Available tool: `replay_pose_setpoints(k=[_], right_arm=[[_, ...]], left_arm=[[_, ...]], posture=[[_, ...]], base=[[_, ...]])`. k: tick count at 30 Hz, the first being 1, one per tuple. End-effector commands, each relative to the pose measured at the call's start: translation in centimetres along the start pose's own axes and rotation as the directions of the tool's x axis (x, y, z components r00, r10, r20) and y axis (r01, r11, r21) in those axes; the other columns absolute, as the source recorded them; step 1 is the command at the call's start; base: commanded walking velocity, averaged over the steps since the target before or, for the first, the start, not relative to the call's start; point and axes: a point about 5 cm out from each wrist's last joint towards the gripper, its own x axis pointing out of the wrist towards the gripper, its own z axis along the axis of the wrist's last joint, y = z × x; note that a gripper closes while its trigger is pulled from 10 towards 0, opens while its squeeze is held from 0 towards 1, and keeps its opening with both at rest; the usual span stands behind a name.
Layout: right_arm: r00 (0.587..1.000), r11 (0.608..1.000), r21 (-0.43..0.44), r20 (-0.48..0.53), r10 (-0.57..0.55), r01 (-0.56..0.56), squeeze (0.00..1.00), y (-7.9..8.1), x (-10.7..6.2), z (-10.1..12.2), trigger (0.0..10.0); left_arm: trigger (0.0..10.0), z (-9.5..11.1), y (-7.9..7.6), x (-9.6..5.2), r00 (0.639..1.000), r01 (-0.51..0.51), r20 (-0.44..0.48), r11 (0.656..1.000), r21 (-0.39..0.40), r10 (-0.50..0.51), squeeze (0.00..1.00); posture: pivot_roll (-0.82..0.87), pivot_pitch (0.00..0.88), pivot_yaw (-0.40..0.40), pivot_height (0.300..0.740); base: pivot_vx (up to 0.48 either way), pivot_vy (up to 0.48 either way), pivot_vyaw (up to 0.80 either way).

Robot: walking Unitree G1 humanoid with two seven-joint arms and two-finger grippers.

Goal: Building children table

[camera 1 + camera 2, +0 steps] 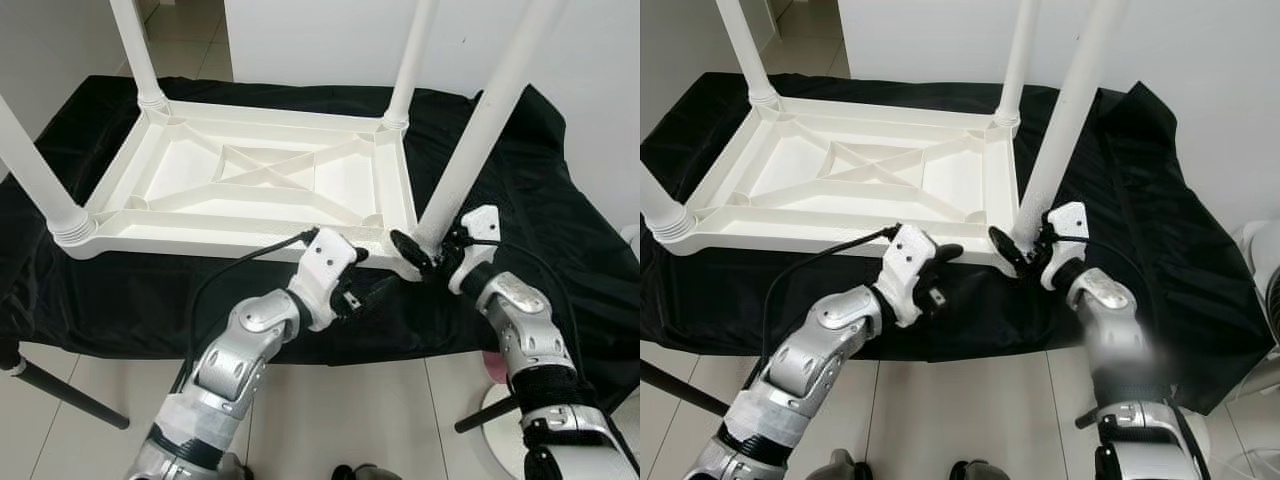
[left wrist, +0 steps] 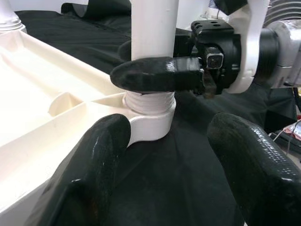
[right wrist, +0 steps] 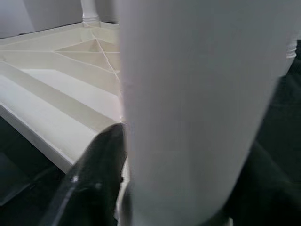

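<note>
The white plastic children's table (image 1: 250, 180) lies upside down on a black cloth, with its legs pointing up. My right gripper (image 1: 425, 252) is shut on the near right leg (image 1: 480, 130), just above the threaded base where it enters the corner socket (image 2: 150, 120). In the left wrist view one right finger (image 2: 155, 74) crosses the leg (image 2: 153, 28). Close up in the right wrist view, that leg (image 3: 197, 103) has a black finger (image 3: 94, 183) beside it. My left gripper (image 1: 375, 280) is open, level with the same corner and just in front of it, holding nothing.
The black cloth (image 1: 560, 200) covers the worktable and hangs over its front edge. A white wall stands close behind. Black stand legs (image 1: 70, 395) slant across the tiled floor at the left. A round white base (image 1: 500, 410) sits on the floor at the right.
</note>
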Motion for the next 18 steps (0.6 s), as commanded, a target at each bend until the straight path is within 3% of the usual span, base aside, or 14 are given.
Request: replay_pose_setpoints(k=[1, 7, 8, 9, 18], right_arm=[[0.999, 0.999, 0.021, -0.022, 0.032, -0.031, 0.00, 0.37, 0.04, -0.71, 0.0], [1.000, 0.999, 0.032, -0.017, 0.026, -0.025, 0.00, 0.36, 0.00, -0.74, 0.0], [1.000, 0.999, 0.039, -0.015, 0.024, -0.024, 0.00, 0.36, -0.03, -0.78, 3.3], [1.000, 0.999, 0.046, -0.015, 0.023, -0.022, 0.00, 0.41, -0.05, -0.84, 10.0], [0.999, 0.998, 0.056, -0.021, -0.034, 0.035, 0.00, 0.54, -0.14, -1.03, 10.0]], left_arm=[[10.0, -0.09, -0.79, 0.12, 0.991, 0.133, 0.001, 0.991, -0.007, -0.133, 0.00], [10.0, 0.03, -0.56, 0.33, 0.994, 0.109, -0.001, 0.994, -0.009, -0.109, 0.00], [10.0, 0.01, -0.52, 0.43, 0.995, 0.099, -0.004, 0.995, -0.003, -0.099, 0.00], [10.0, 0.02, -0.44, 0.52, 0.997, 0.079, -0.005, 0.997, 0.018, -0.078, 0.00], [10.0, -0.40, -0.18, 0.56, 0.999, 0.038, -0.031, 0.999, -0.006, -0.038, 0.00]], posture=[[-0.03, 0.069, -0.030, 0.740], [-0.04, 0.067, -0.031, 0.740], [-0.04, 0.069, -0.032, 0.740], [-0.04, 0.070, -0.034, 0.740], [-0.06, 0.067, -0.033, 0.740]], base=[[0.000, 0.000, 0.00], [0.000, 0.000, 0.00], [0.000, 0.000, 0.00], [0.000, 0.000, 0.00], [0.000, 0.000, 0.00]])
